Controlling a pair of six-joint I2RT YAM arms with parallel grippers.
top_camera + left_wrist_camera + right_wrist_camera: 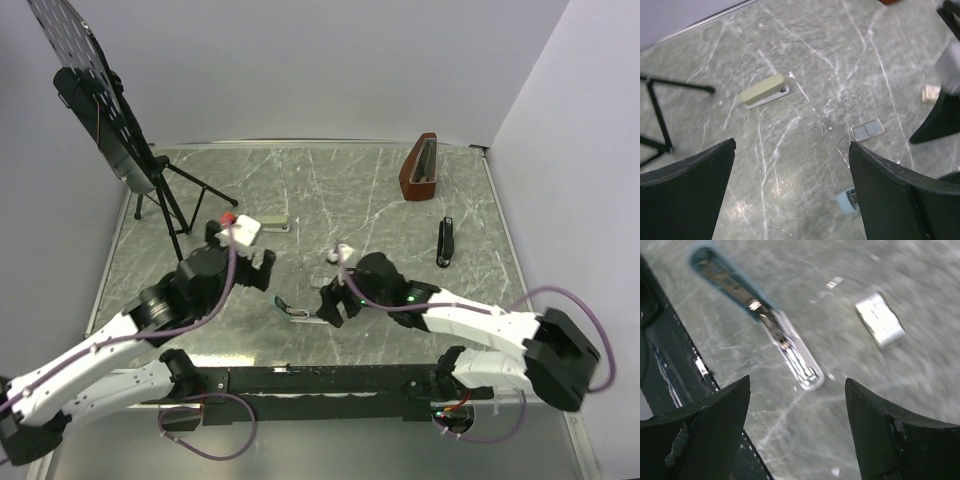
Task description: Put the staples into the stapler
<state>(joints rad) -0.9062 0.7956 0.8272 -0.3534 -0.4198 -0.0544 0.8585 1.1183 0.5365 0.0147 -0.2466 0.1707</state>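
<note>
Pincers: two. The left pincer point(791, 150) is spread as wide as it goes, with nothing between its fingers. The right pincer point(796, 385) is also well open and holds nothing.
Staplers: two that I can name. The slim all-black stapler point(445, 240) lies closed on the right side of the counter, well apart from both pincers. The grey-green stapler with a pale underside point(764, 90) lies farther back, beyond the left pincer.
Unsure piece: one slim object with a dark, blue-rimmed arm and a shiny silver rail point(790, 352). It lies between the two pincers, right under the right one. I cannot tell what it is.
Staples: I cannot make out a loose strip.
Small items: one small whitish-tan box point(931, 93), and one flat silvery-grey rectangle point(867, 130) near the rail piece.
Lettering: nothing is sharp enough to read.
Counter: one grey-green marbled counter point(330, 190).
Around: one reddish-brown wedge-shaped holder point(420, 168) at the far right, and one black tripod with a perforated panel point(95, 90) at the far left.
In the way: the left arm's wrist partly hides the grey-green stapler from above.
</note>
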